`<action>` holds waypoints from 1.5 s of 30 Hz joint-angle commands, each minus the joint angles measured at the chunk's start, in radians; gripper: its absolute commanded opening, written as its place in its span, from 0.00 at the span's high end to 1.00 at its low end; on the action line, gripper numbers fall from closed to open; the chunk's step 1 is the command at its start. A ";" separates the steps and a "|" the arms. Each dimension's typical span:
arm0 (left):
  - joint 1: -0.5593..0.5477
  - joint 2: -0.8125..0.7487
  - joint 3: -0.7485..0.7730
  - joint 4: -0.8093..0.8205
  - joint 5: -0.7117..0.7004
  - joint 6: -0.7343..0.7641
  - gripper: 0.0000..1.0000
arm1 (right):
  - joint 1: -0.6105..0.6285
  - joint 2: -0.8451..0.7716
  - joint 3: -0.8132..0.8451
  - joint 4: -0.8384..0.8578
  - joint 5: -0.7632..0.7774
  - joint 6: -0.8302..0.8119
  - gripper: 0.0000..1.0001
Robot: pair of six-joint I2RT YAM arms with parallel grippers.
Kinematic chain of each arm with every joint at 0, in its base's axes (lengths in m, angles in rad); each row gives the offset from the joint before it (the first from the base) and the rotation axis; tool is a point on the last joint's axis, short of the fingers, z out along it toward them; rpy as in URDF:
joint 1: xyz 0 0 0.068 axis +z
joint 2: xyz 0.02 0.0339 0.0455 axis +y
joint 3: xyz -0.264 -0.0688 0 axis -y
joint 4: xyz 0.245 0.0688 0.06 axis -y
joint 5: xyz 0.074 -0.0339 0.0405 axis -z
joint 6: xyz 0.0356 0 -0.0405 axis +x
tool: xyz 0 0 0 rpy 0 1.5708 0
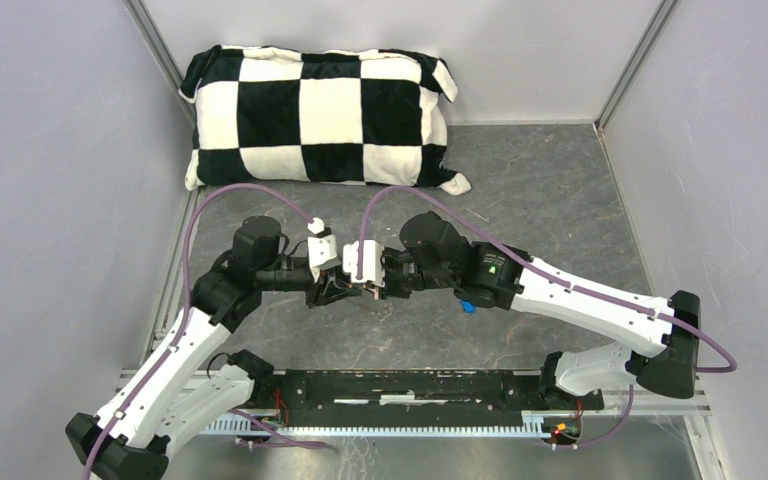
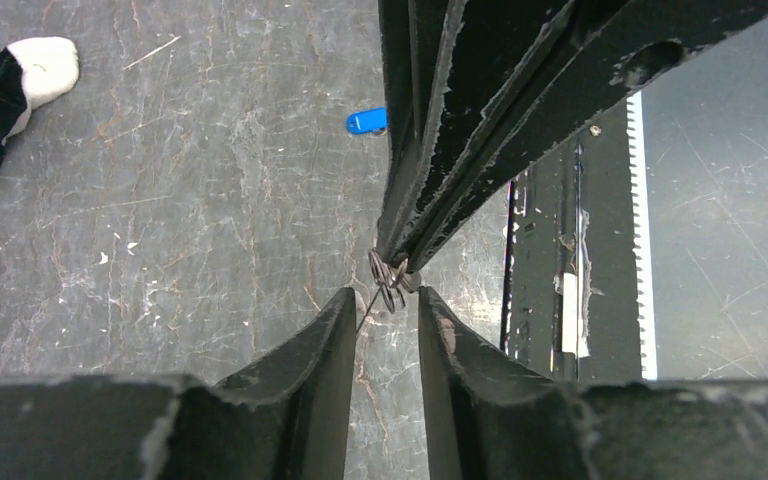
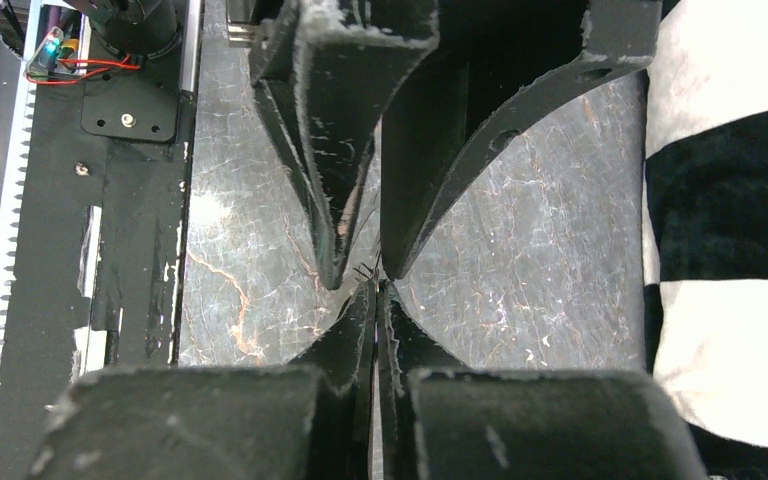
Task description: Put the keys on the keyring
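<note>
**A:** What is closest to you?

**B:** I have the long black metal mounting rail [image 1: 410, 385] along the near edge of the grey marbled table [image 1: 540, 200]. Both arm bases sit at its ends.

**A:** Where are the keys?

**B:** The 1 I can make out is the tiny key with the bright blue plastic head [image 2: 365, 121]. It lies flat on the table, tucked under my right forearm in the top view. It is well apart from both sets of fingertips, and nothing touches it.

**A:** And the hands?

**B:** They meet tip to tip over the middle of the table. My right hand [image 3: 377, 290] has its 2 fingers pressed almost together. The thin silvery-grey wire keyring [image 2: 388, 280] is pinched at their very tips, showing as a few small loops. As far as I can tell, it is clear of the table.

My left hand [image 2: 387, 305] has its 2 fingers parted by a narrow gap and grips nothing. A strand of the wire runs down into that gap, close to 1 finger. I cannot tell whether it touches.

**A:** Anything beyond?

**B:** A soft black-and-white chequered pillow [image 1: 320, 115] lies on the table against the far wall.
</note>
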 commanded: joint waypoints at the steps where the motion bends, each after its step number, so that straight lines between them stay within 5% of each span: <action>1: -0.006 0.005 -0.004 0.052 -0.002 0.006 0.66 | 0.004 -0.004 0.055 0.039 -0.025 0.016 1.00; 13: -0.009 -0.028 -0.025 0.043 -0.003 0.089 0.97 | 0.005 -0.006 0.055 0.029 -0.026 0.017 1.00; 33: -0.010 -0.108 -0.026 -0.060 0.210 0.253 0.98 | -0.047 -0.047 -0.052 0.049 -0.049 0.101 1.00; 45: -0.009 -0.133 -0.027 -0.112 0.214 0.404 0.98 | -0.091 -0.049 -0.048 0.008 -0.132 0.129 0.75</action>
